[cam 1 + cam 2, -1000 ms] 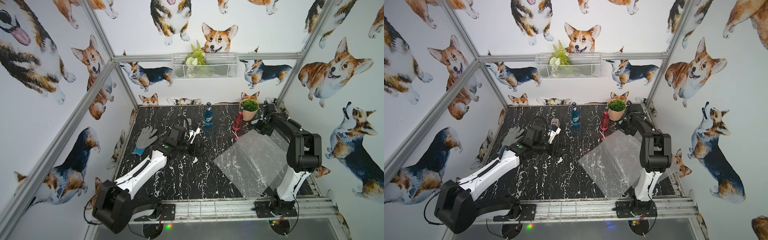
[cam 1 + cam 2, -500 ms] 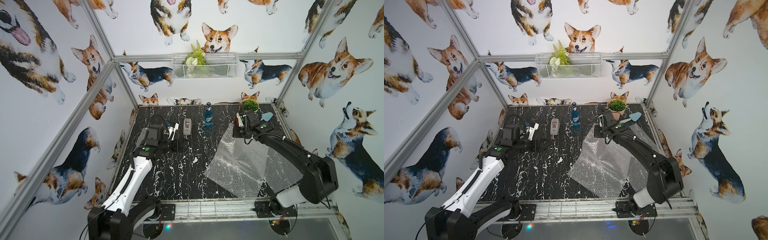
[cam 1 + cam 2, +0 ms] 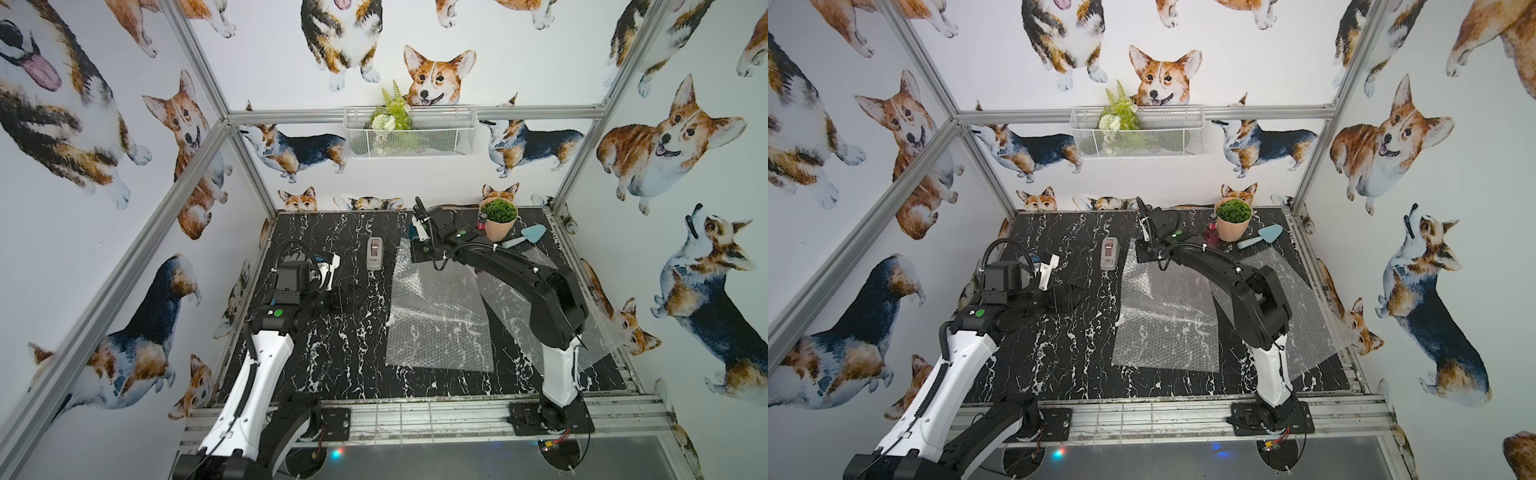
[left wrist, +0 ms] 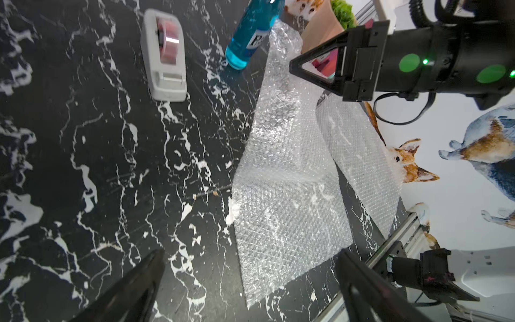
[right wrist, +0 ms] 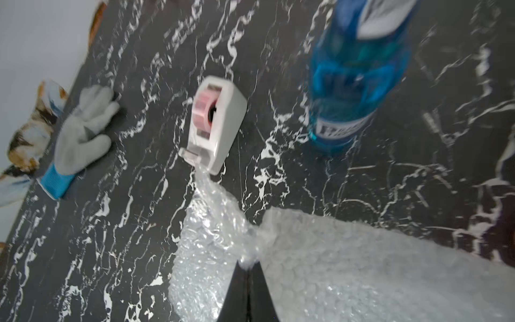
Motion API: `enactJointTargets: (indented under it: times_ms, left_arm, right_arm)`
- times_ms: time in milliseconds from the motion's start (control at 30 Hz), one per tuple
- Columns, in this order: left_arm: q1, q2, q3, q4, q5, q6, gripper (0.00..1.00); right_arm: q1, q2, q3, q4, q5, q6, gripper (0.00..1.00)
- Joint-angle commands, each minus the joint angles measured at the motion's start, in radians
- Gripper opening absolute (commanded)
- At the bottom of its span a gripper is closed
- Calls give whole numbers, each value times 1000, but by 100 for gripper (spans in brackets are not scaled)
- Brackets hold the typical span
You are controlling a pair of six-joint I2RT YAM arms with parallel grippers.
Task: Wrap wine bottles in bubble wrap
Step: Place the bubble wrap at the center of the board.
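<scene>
The black marble counter carries the middle bubble wrap sheet, with the second sheet beside it, partly under the right arm. The right hand is pinched tight on the middle sheet's far corner and holds it raised. The left hand hovers spread wide, holding nothing. The blue bottle stands just beside that corner. The red bottle stands just beside the plant pot.

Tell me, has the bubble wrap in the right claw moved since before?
Yes. The bubble wrap sheet pinched in the right claw has slid away from the plant pot, towards the tape dispenser.
</scene>
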Motion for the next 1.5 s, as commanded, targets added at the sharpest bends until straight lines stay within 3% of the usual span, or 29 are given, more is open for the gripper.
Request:
enactJointTargets:
  times_ms: [0,267,367,400,467,600,767,933,1067,1100,1267,1333,1467]
  left_arm:
    - [2,1,-3,-11,20,17,98]
    - [4,21,-21,32,47,-10,98]
    - [4,21,-31,35,56,-10,98]
    - [4,20,-35,40,58,-13,98]
    - [3,20,-46,52,60,-19,98]
    - [5,22,-61,85,84,-36,98]
    - [-1,34,-91,146,110,-73,98]
    - [-72,50,-122,222,101,-120,98]
    - [-143,47,-161,339,100,-185,100]
    - [-157,43,-190,418,115,-241,100]
    - [-260,63,-215,504,63,-299,100]
    - [-283,77,-221,537,55,-318,100]
    - [-316,109,-217,569,29,-334,100]
  right_arm:
    - [13,55,46,-16,-23,40,0]
    - [36,203,177,-49,10,125,0]
    - [36,227,207,-56,17,129,14]
    - [37,222,209,-50,15,131,24]
    - [39,194,202,-31,17,124,39]
    - [34,97,141,-2,44,80,60]
    - [-11,-166,-117,101,62,18,73]
    - [-145,-458,-434,254,106,-98,88]
    - [-231,-639,-699,557,84,-218,97]
    - [-252,-682,-804,726,80,-240,100]
    - [-382,-665,-944,951,38,-231,100]
    - [-432,-610,-934,958,-13,-218,100]
    - [-454,-487,-897,996,-2,-220,100]
